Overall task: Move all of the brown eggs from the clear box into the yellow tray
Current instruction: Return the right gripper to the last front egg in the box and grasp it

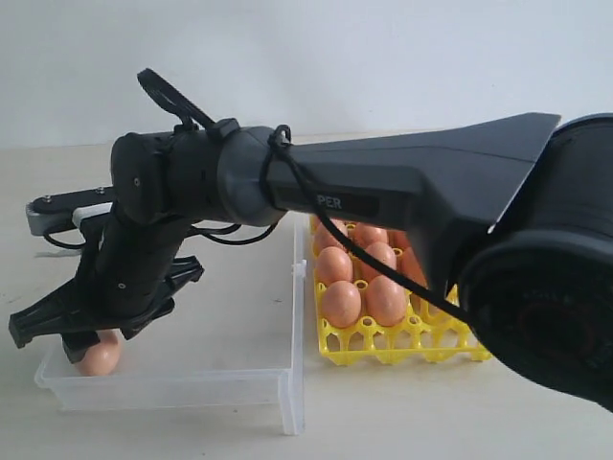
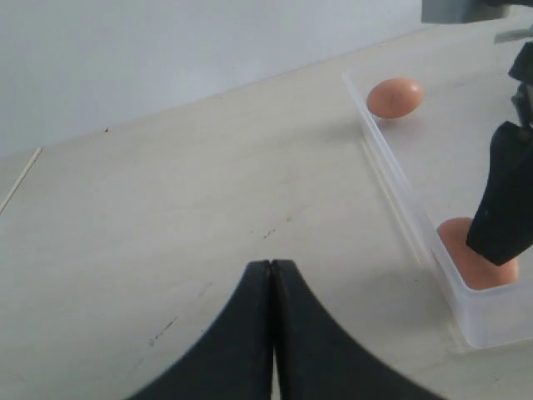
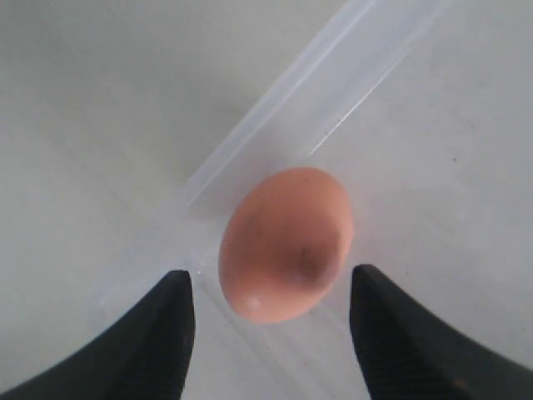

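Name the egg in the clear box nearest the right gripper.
The corner egg, framed by the open right gripper; the other egg lies well away from it.

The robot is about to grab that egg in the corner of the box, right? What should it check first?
1. Right gripper open: ok, its jaws stand wide apart.
2. Corner egg between the fingers: ok, with a gap on both sides.
3. Fingers clear of the clear box wall: cannot tell, the egg lies right in the corner.
4. Free cells in the yellow tray: ok, empty cells show at the front.
5. Left gripper out of the way: ok, shut, over the table outside the box.
6. Other eggs in the way: ok, the second egg lies far along the wall.
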{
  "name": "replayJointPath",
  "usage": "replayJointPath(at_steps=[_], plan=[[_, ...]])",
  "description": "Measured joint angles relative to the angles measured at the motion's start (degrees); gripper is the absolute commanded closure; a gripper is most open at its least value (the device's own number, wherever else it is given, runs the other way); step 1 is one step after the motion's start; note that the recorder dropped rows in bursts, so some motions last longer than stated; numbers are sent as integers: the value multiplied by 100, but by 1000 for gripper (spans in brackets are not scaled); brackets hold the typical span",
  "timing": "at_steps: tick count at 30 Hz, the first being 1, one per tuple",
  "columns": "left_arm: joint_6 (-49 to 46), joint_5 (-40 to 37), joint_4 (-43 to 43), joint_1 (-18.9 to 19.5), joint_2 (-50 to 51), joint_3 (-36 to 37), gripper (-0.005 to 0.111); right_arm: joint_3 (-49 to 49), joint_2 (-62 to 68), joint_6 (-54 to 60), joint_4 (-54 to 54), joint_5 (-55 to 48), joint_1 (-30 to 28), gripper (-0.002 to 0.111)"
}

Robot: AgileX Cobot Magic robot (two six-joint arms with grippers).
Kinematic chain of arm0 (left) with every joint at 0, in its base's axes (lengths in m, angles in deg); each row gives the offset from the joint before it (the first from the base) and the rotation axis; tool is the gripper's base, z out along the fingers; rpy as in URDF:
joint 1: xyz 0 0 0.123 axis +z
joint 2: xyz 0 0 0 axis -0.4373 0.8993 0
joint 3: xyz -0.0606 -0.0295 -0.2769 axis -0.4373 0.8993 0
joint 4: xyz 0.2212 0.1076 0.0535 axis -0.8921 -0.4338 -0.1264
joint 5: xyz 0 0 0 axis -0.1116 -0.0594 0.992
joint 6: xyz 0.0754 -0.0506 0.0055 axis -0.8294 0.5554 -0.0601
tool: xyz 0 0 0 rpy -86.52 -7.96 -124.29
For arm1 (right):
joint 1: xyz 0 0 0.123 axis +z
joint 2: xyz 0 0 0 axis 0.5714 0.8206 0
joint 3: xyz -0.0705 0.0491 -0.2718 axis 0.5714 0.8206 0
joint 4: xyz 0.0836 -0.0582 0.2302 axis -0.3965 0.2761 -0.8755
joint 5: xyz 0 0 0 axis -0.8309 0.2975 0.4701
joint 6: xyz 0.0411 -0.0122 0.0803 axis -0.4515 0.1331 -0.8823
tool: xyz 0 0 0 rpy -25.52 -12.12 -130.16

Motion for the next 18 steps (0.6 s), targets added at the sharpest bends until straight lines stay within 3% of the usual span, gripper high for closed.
replayJointPath(at_steps=[18], plan=[[0, 0, 0, 0, 0, 0, 107, -114, 271, 168, -8, 323, 0, 54]])
